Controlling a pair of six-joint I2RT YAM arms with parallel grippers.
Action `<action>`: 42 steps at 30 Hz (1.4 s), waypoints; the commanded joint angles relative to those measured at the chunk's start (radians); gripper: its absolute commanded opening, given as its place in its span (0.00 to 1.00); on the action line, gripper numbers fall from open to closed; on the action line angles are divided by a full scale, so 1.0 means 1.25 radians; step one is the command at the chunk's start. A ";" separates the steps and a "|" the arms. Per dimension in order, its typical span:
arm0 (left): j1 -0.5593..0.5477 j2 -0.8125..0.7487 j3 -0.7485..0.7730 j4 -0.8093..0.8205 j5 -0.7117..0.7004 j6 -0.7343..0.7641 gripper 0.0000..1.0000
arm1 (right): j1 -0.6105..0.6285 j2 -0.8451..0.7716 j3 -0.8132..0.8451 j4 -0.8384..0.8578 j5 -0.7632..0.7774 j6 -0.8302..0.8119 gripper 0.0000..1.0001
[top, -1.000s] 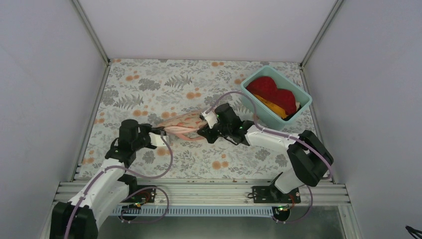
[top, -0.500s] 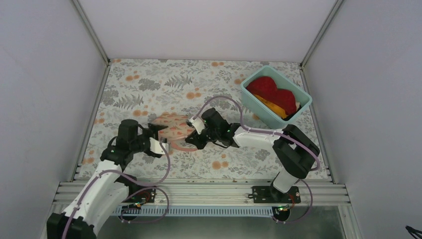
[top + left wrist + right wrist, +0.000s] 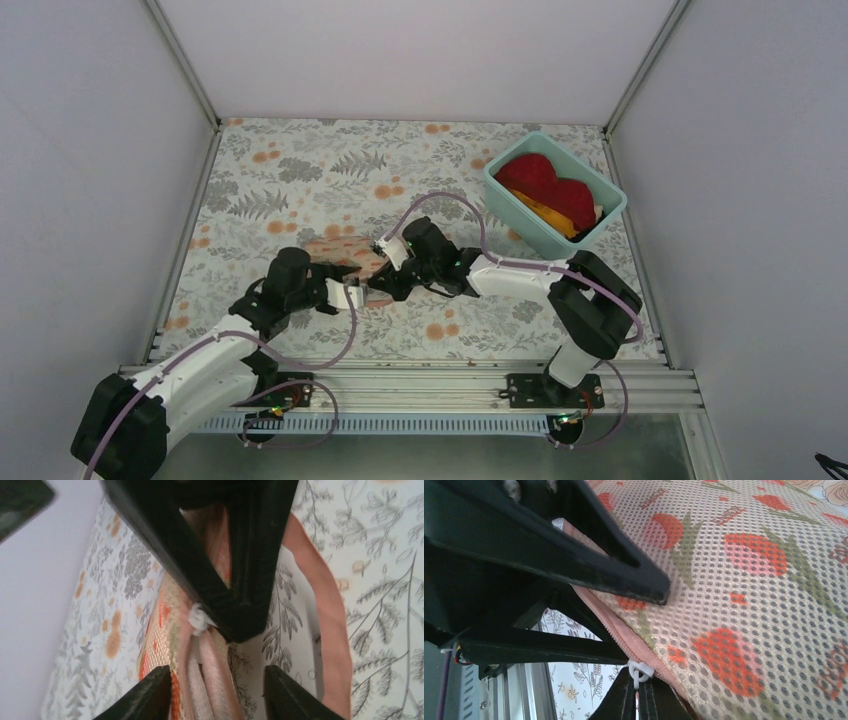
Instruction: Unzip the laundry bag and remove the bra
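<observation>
The laundry bag (image 3: 335,250) is a peach-pink mesh pouch with red-orange print, lying mid-table between the arms. My right gripper (image 3: 385,285) is shut on the bag's white zipper pull (image 3: 639,671) at the near edge; in the right wrist view the fingertips (image 3: 638,692) pinch the pull under the mesh (image 3: 744,580). My left gripper (image 3: 350,293) is open, its fingers (image 3: 150,695) either side of the bag's pink zipper edge (image 3: 210,680), just below the right gripper's tips (image 3: 235,615). The bra is hidden.
A teal plastic tub (image 3: 610,215) with red and orange cloths stands at the back right. A loose pink band of the bag's edge (image 3: 325,630) curves over the floral table cover (image 3: 300,160). White walls close in three sides.
The right gripper has drawn the zipper pull to the left along the bag, which went from bunched to more spread out. The left gripper has moved right, up against the right gripper.
</observation>
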 commanded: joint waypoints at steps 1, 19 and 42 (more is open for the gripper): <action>-0.009 0.015 -0.037 0.093 -0.011 0.016 0.36 | 0.007 -0.012 0.021 0.026 -0.023 -0.001 0.04; 0.009 -0.050 -0.093 0.079 -0.131 0.172 0.02 | -0.112 -0.156 -0.103 -0.092 0.021 -0.003 0.04; 0.159 -0.088 0.074 -0.303 0.259 0.274 1.00 | -0.021 -0.041 -0.013 -0.040 -0.050 -0.018 0.04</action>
